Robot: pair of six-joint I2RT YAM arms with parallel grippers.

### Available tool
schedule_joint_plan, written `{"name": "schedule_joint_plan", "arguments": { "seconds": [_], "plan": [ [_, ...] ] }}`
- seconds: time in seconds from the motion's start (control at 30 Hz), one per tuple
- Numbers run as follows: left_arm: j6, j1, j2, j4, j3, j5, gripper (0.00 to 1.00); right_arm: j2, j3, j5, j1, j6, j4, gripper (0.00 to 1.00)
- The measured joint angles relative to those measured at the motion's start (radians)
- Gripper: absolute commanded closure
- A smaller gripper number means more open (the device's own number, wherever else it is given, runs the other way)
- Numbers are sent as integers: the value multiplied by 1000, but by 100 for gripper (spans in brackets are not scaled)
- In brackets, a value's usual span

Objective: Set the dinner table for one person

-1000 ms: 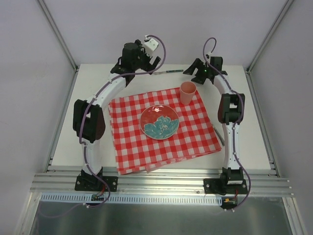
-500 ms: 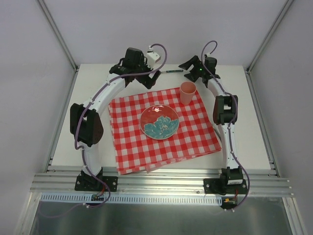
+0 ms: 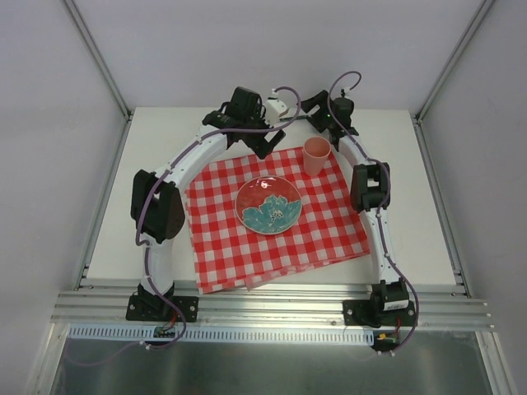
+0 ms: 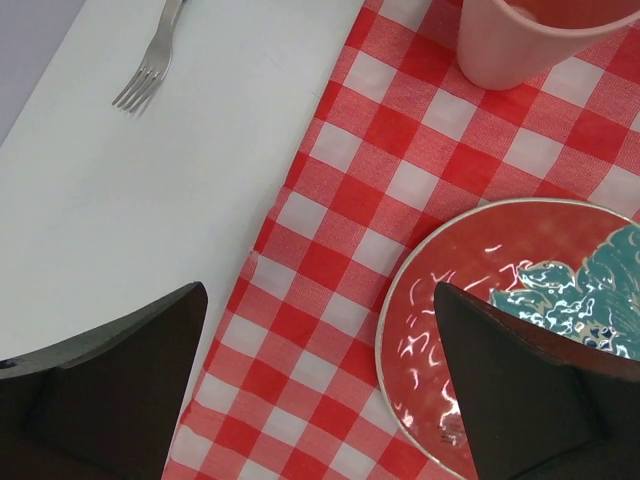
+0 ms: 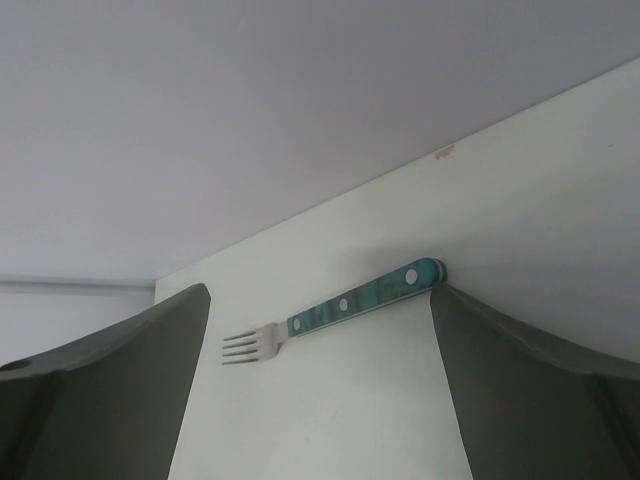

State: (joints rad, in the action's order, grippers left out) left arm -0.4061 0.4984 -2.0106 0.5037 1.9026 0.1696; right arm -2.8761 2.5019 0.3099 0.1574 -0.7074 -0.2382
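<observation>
**One plate, one cup, one fork; both grippers wide open and empty**

The dinner table lay flat in front of the two arm bases, off-white, with an aluminium rail along its near edge. One red-and-white checked cloth covered its middle, set slightly askew.

On the cloth sat one plate, red with a teal pattern, near the centre. One pink cup stood upright at the cloth's far right corner, apart from the plate.

One fork lay flat on the bare tabletop beyond the cloth's far edge, near the back wall. It had a teal handle with three pale rivets and four tines.

Both arms reached to the far side of the table, their wrists close together.

The left gripper had its fingers spread wide and held nothing. It hung above the cloth's edge, with the plate's rim under one finger.

The right gripper was likewise spread wide and empty. In its wrist view the fork lay between the two fingers, down on the table and not gripped.
</observation>
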Motion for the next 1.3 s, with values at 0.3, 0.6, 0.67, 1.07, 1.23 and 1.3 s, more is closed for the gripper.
{"name": "schedule_joint_plan", "arguments": {
  "seconds": [0.3,0.6,0.67,1.07,1.23,1.3],
  "plan": [
    [-6,3,-4,10,0,-14,1,-14,18,-124,-11,93,-79,3],
    [-8,0,-47,20,36,-18,1,-35,43,-368,16,140,-93,3],
    [-8,-1,-48,20,41,-19,1,-43,43,-379,29,130,-89,3],
    [3,0,-48,20,42,-16,1,-64,85,-399,96,32,-54,3],
    [21,0,-48,20,41,-8,1,-67,97,-387,112,4,-34,3],
    [26,0,-48,20,41,-3,1,-67,98,-372,116,-8,-31,3]
  ]
}}
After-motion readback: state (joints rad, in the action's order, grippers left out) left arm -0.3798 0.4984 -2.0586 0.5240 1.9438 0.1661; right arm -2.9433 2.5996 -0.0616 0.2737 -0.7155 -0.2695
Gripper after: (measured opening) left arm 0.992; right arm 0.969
